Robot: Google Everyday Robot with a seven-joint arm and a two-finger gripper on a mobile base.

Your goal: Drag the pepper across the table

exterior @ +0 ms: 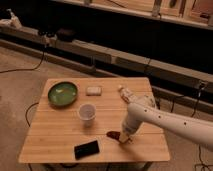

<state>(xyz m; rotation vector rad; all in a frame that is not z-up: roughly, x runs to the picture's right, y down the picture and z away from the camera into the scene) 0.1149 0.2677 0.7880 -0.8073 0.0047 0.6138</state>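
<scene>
Lower centre of the frame: my gripper (124, 138) presses down at the pepper (114, 134) (finger state unreadable), low against the table (60, 142), presumably to drag it rather than lift.
</scene>
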